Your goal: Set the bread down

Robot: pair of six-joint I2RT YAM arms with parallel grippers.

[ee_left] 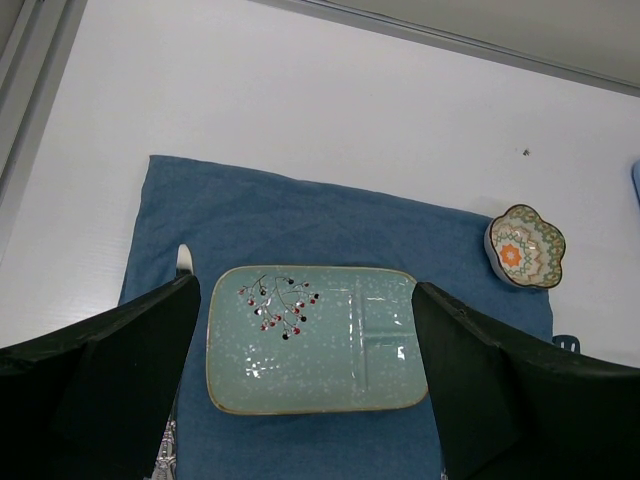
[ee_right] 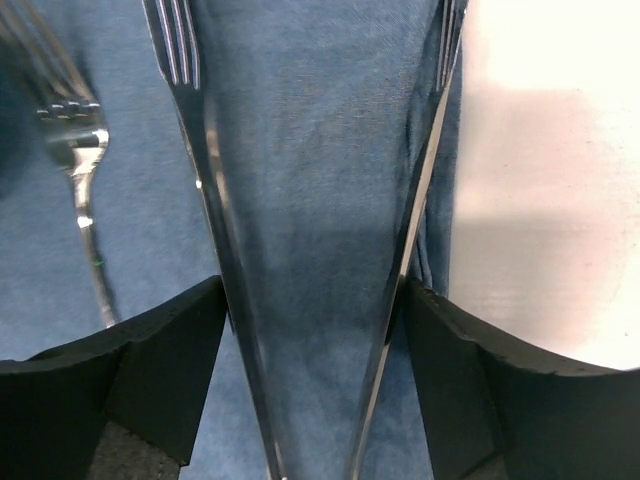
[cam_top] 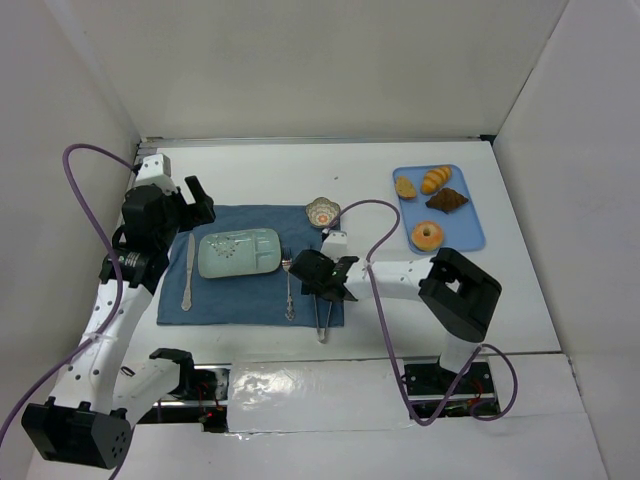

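Near the middle of the top view, the right gripper is down on the blue cloth over the tongs, which lie along the cloth's right edge just beside the fork. Its wrist view shows the fingers apart, one outside each arm of the tongs, at or just against the metal. Whether they are pressing cannot be told. The left gripper hangs above the pale green plate with fingers spread wide and nothing between them.

The bread sits well apart from all this, at the upper left corner of the blue tray in the upper right of the frame. It lies beside a croissant and above a ring donut.

The likeliest trouble is the grip on the tongs. Their arms are thin, smooth and splayed, so a squeeze could make them slide along the pads or twist out on the lift. Too hard a squeeze would probably close the tips, leaving no gap to take the bun.

The right arm of the tongs lies on the cloth's folded edge, so fabric might get pinched and dragged up, pulling the fork and plate with it. The fork is close enough to the left finger to be nudged.

Later, the crowded tray invites grabbing the wrong pastry, and a round bun could well roll from narrow tips.
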